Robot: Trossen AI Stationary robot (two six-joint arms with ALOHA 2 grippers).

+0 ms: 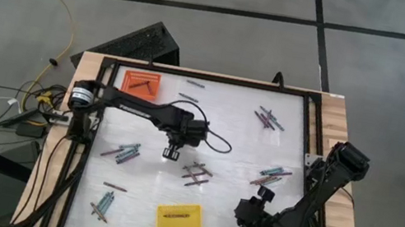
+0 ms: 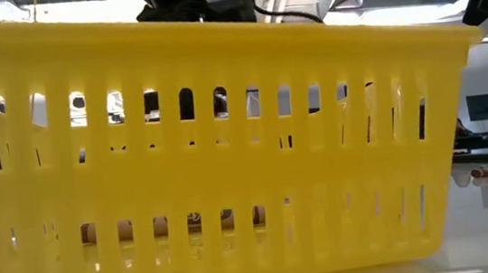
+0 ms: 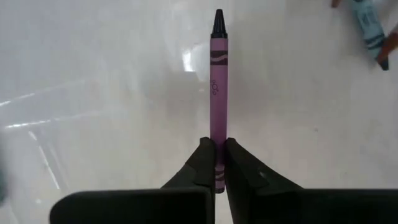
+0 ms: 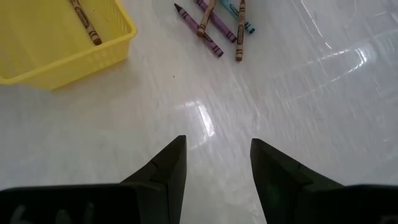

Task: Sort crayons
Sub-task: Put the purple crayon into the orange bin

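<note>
Overhead, the glossy white table (image 1: 229, 152) fills the frame's middle on grey floor, with loose crayons (image 1: 195, 172) scattered across it, an orange tray (image 1: 141, 82) at upper left and a yellow tray (image 1: 179, 222) at bottom centre. Mid-frame, the left gripper (image 1: 171, 153) is clamped tight on a purple crayon (image 3: 218, 93). At lower right, the right gripper (image 4: 217, 165) hangs with fingers spread and empty over bare tabletop

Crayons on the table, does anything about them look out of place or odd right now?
Mostly the scatter: crayons lie in loose crossed heaps, like the pile mid-table and another at the far right. The left gripper is shut on a purple crayon. Nothing looks broken or spilled off the table.
</note>
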